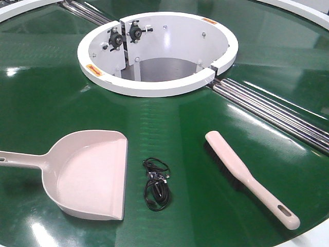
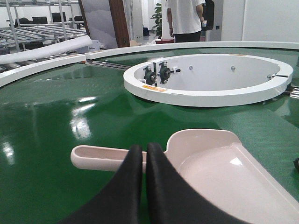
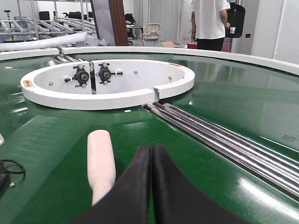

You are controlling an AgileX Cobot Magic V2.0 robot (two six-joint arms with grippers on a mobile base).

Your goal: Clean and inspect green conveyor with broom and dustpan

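Black and blunt, the two fingers of the left gripper [image 2: 142, 151] are pressed flat together with nothing between them. From where its wrist camera looks, they sit right over the long straight handle of the pale pink-beige plastic dustpan [image 2: 224, 172]. They don't touch it. The handle's rounded end pokes out at 9 o'clock of the tips, and the scoop with its raised sides opens out toward 4 o'clock.

The right gripper [image 3: 151, 151] is likewise closed tight, finger against finger, gripping nothing. The rounded end of the long pale pink-beige hand broom [image 3: 101, 163] lies just beside it at about 9 o'clock, and its lower part is hidden behind the left finger.

Seen from the front, both tools lie flat on the glossy dark-green conveyor belt [image 1: 205, 216]. The dustpan is at 8 o'clock with its flat lip facing 3 o'clock. The broom is at 4 o'clock, short black bristles along its edge and the slotted handle pointing toward 5 o'clock.

A small tangle of black cable [image 1: 156, 185] rests between them at 6 o'clock, apart from both. A white ring-shaped metal housing [image 1: 154, 87] stands at 12 o'clock, and silver metal rollers [image 1: 277, 116] run from it toward 4 o'clock. Beyond the belt, in the left wrist camera's view, a person in a white shirt [image 2: 184, 18] stands at 12 o'clock.
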